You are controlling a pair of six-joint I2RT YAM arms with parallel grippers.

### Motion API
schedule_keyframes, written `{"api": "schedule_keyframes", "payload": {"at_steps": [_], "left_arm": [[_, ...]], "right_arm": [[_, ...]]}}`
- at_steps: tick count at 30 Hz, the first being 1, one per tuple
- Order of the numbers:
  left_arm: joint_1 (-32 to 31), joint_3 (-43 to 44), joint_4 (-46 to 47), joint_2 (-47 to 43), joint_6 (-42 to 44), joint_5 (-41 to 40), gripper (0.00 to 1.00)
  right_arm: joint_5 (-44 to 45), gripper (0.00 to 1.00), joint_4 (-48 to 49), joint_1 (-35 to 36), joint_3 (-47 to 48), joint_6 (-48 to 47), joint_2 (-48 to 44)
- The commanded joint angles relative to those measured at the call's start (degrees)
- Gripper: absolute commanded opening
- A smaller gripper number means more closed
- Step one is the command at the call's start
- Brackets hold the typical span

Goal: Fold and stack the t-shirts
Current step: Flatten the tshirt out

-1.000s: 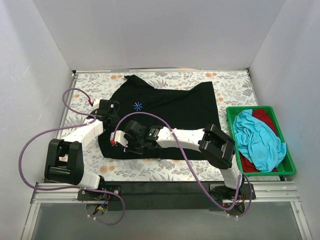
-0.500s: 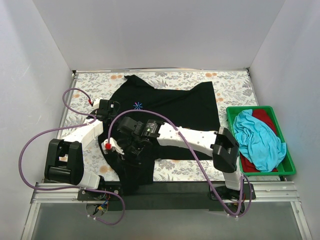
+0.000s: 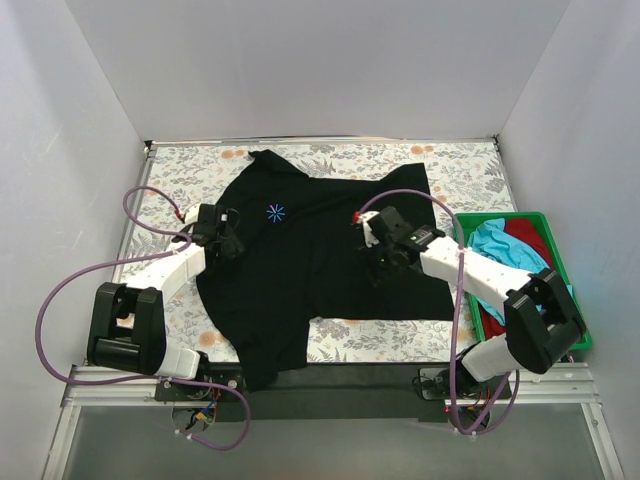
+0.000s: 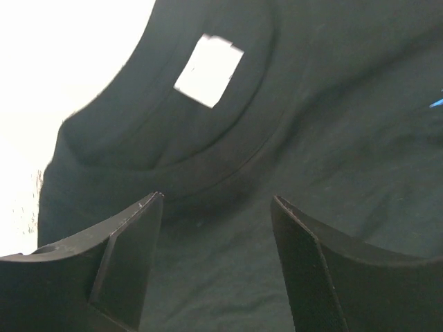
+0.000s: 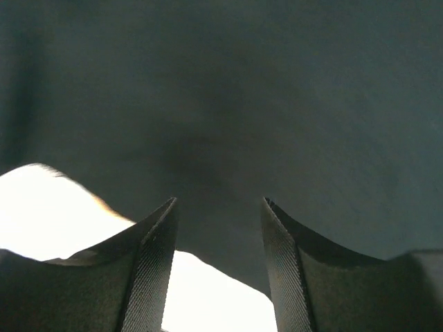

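The large black t-shirt (image 3: pixel 330 255) lies spread on the flowered table, its blue starburst mark (image 3: pixel 275 211) up. One flap of it hangs over the near edge (image 3: pixel 265 360). My left gripper (image 3: pixel 231 247) is open just above the shirt's left side. In the left wrist view the open left gripper (image 4: pixel 218 200) hovers below the collar and its white label (image 4: pixel 208 61). My right gripper (image 3: pixel 374 263) is open over the shirt's right-centre. In the right wrist view the open right gripper (image 5: pixel 218 202) is empty above black cloth (image 5: pixel 277 104). The turquoise shirt (image 3: pixel 515 278) and red shirt (image 3: pixel 530 236) lie bunched in the tray.
The green plastic tray (image 3: pixel 497 217) stands at the table's right edge, beside my right arm's elbow. White walls close in the table at the left, back and right. Purple cables loop from both arms over the table.
My right gripper dragged part of the black shirt down over the near edge, let it go, and swung right to the shirt's right-centre. The left gripper has barely moved.
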Motion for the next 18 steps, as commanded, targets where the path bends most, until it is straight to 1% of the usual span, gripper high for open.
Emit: {"api": "schedule_keyframes", "payload": {"at_steps": [1,3,8,11,12,15,18], "left_arm": [[0.26,-2.88,-2.51,-0.88,-5.78,0.59,0.59],[0.35,-3.68,-2.68,-0.62,-7.53,-0.11,0.58],[1.05,-5.08,-4.00,0.88,-10.00,-3.01,0.57],[2.90,-4.82,-4.36,2.37,-9.74,-4.95,0.57],[4.38,-4.65,-4.27,3.42,-9.39,-5.12,0.57],[7.11,-2.55,-3.57,5.62,-8.60,-4.51,0.56],[7.73,0.52,-2.60,9.48,-7.72,-4.34,0.56]], "right_arm": [[8.12,0.49,5.53,-3.96,-6.08,9.30,-3.48],[8.12,0.52,6.59,-6.94,-8.55,11.32,-4.01],[6.72,0.53,7.38,-11.87,-15.40,14.31,-2.95],[5.93,0.53,7.38,-14.68,-19.09,16.25,-3.65],[5.84,0.53,7.38,-16.26,-19.81,16.51,-3.91],[5.84,0.55,7.38,-19.94,-21.74,16.78,-4.88],[6.01,0.55,7.38,-22.59,-21.49,16.43,-5.15]]}}
